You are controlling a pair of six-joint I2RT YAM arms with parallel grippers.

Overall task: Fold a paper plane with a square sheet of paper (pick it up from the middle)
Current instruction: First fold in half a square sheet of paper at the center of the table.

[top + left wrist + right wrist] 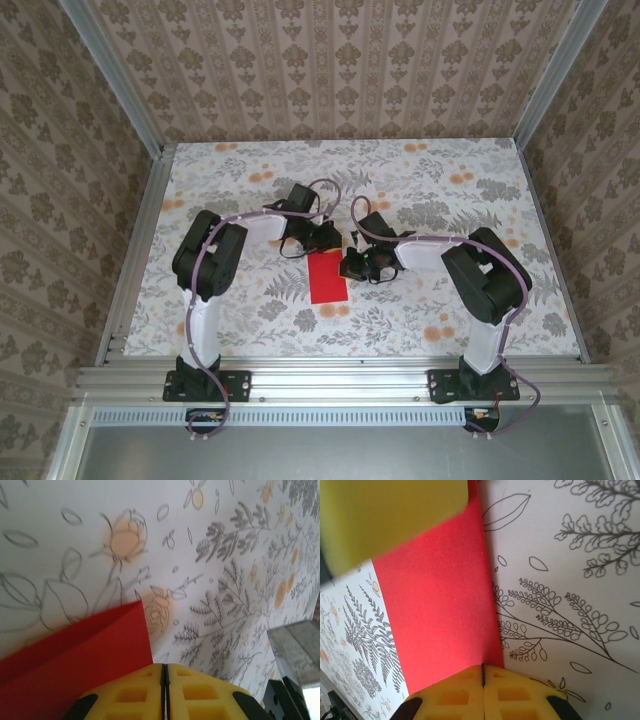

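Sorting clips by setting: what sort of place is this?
Probably a robot test booth: aluminium framing, patterned wall panels, a floral tabletop with a left arm and right arm bolted at its near edge.

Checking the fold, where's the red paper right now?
Top view: red paper lies mid-table, left gripper at its far end, right gripper at its right edge.

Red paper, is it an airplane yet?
Not yet. The red paper lies flat as a narrow rectangle, so it seems to have been folded once. The left tool, slightly open, and right tool, shut, sit at its edge. The pointed nose and wings are still to fold.
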